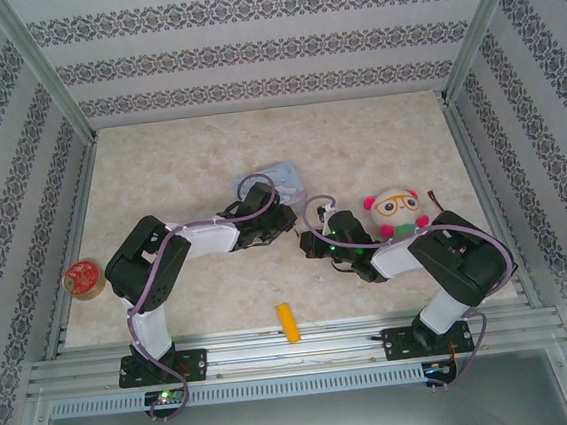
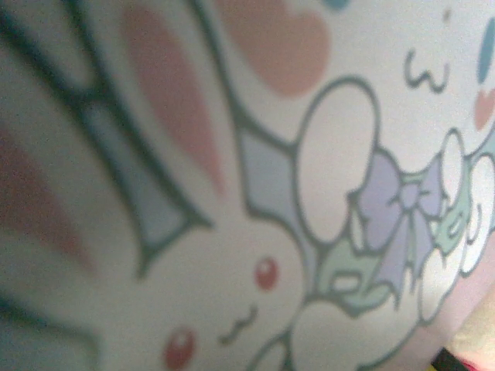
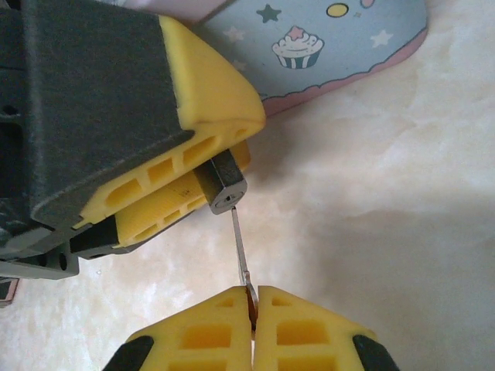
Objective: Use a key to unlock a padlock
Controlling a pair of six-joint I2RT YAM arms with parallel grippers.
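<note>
Now the right gripper (image 3: 253, 300) pinches the key (image 3: 240, 246), its tip touching the padlock (image 3: 225, 185) clamped in the left gripper (image 3: 234, 151).

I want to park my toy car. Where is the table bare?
The biggest bare stretch runs along the back wall, behind the tin and the plush toy. A smaller one lies in front, between the left arm and the yellow cylinder. The middle is crowded where it meets the right arm.

top view high, steeply downward; wrist views very near, both on the tin (image 3: 340, 54)
</note>
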